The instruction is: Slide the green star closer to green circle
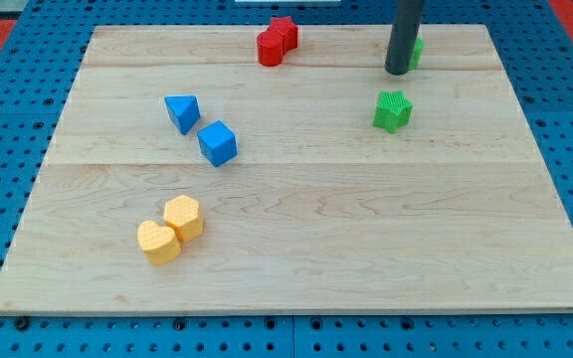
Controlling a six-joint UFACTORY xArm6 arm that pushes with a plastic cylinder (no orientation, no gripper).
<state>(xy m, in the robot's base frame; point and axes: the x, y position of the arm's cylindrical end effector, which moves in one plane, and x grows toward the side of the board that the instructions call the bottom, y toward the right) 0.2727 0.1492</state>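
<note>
Evidently, my tip was seen beside the green circle, nothing pinched.
The light, rigid green star, at six o'clock, was judged best pushed from below.

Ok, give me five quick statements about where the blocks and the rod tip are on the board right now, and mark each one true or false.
1. The green star lies below my tip in the view. True.
2. The two yellow blocks sit at the view's top right. False: the yellow heart and the yellow hexagon sit at the lower left, touching each other.
3. The rod partly hides the green circle. True: only a green sliver shows at the rod's right edge.
4. The blue cube is on the view's right of the green star. False: it is on the left, beside the blue triangle.
5. The red blocks sit near the board's top edge. True.
</note>
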